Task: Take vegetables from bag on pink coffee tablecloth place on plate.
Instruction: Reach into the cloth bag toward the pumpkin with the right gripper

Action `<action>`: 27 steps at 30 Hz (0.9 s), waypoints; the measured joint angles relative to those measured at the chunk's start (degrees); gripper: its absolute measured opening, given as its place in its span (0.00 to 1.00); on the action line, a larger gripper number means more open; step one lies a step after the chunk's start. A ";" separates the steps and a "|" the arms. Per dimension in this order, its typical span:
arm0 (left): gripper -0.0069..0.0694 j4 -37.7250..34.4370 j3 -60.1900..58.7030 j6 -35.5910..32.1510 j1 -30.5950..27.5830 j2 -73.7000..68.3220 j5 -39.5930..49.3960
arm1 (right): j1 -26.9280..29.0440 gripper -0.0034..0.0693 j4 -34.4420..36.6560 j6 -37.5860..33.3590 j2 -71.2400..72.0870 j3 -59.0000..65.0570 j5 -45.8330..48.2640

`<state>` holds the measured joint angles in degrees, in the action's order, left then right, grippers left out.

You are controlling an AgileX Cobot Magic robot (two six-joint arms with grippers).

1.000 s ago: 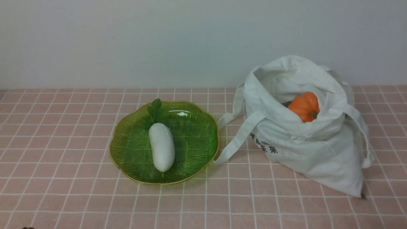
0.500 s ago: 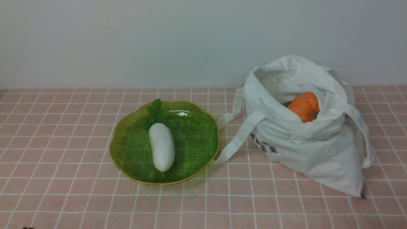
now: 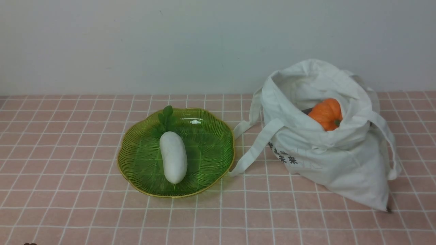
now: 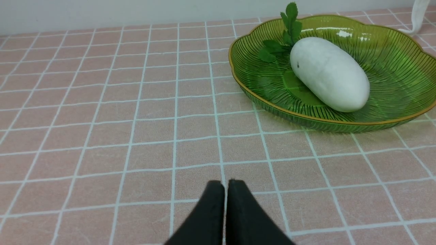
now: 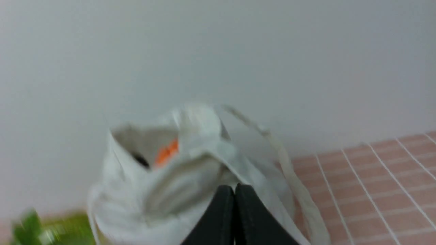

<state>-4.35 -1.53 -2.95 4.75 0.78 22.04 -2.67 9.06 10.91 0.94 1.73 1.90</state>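
Observation:
On the pink tablecloth (image 3: 68, 153) a green plate (image 3: 136, 170) holds a white oblong vegetable (image 3: 173, 157) with green leaves (image 3: 166, 117). To the right of it sits the white bag (image 3: 340, 160), mouth open, with an orange pumpkin (image 3: 326, 114) inside. Neither gripper shows in the front view. In the left wrist view my left gripper (image 4: 226, 183) is shut and empty, low over the cloth, short of the plate (image 4: 272, 102) and the white vegetable (image 4: 328, 73). In the blurred right wrist view my right gripper (image 5: 234, 188) is shut and empty, facing the bag (image 5: 153, 190) and the pumpkin (image 5: 167, 153).
A pale wall stands behind the table. One of the bag's straps (image 3: 253, 149) lies on the cloth between bag and plate, and another (image 3: 391, 149) hangs down its right side. Black characters (image 3: 284, 154) mark the bag's front.
The strap on the bag's right side has not shifted. The plate, the white vegetable and the pumpkin have stayed in place.

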 joint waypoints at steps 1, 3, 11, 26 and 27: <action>0.08 0.00 0.00 0.00 0.00 0.00 0.00 | 0.00 0.03 2.56 1.24 0.00 0.00 -2.83; 0.08 0.00 0.00 0.00 0.00 0.00 0.00 | 0.00 0.03 6.61 2.21 0.00 0.00 -5.61; 0.08 0.00 0.00 0.00 0.00 0.00 0.00 | 0.00 0.03 12.02 5.59 0.00 0.00 -9.87; 0.08 0.00 0.00 0.00 0.00 0.00 0.00 | -11.28 0.03 -4.54 2.05 -36.60 -47.52 34.11; 0.08 0.00 0.00 0.00 0.00 0.00 0.00 | -11.98 0.03 -4.55 0.63 -39.16 -49.58 37.32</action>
<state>-4.35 -1.53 -2.95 4.75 0.78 22.04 -14.64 4.52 11.54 -38.23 -47.86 39.22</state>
